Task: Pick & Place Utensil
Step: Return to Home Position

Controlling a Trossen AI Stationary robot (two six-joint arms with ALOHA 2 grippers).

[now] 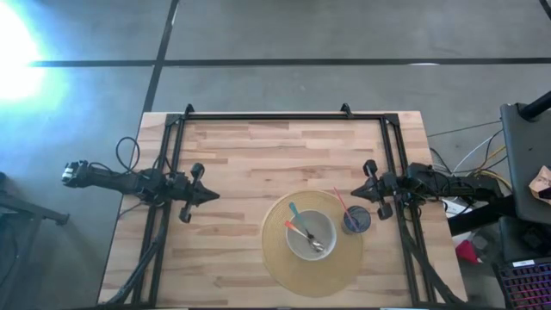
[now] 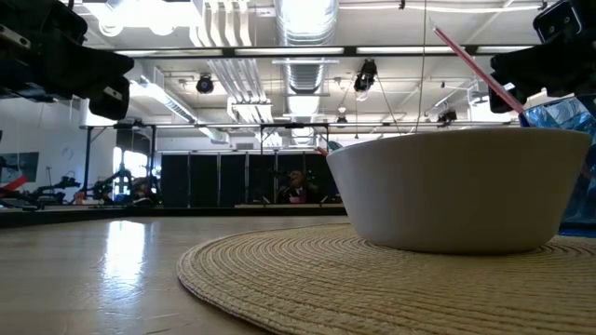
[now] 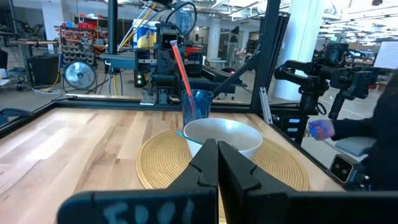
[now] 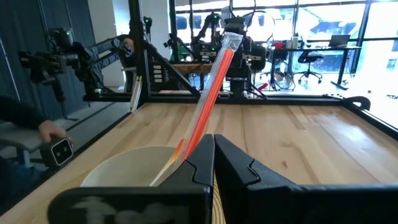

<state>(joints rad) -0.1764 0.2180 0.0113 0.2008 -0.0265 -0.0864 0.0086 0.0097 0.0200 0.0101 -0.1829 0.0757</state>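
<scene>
A white bowl (image 1: 322,224) stands on a round woven mat (image 1: 275,258) at the table's near right. Two utensils lie in it, one with a teal handle (image 1: 294,212) and one with an orange handle (image 1: 299,233). A blue cup (image 1: 357,222) with a red straw (image 1: 342,202) stands at the bowl's right, on the mat's edge. My left gripper (image 1: 213,195) hangs shut over the table's left half, pointing at the bowl (image 3: 233,134). My right gripper (image 1: 354,193) is shut, just beyond the cup on its far side, with the straw (image 4: 214,81) rising close in front of its tips.
A black frame (image 1: 284,115) runs along the table's far edge and down both sides. Bare wood lies between my left gripper and the mat, and across the far half. In the left wrist view a person's hand (image 3: 320,129) shows beyond the table's right side.
</scene>
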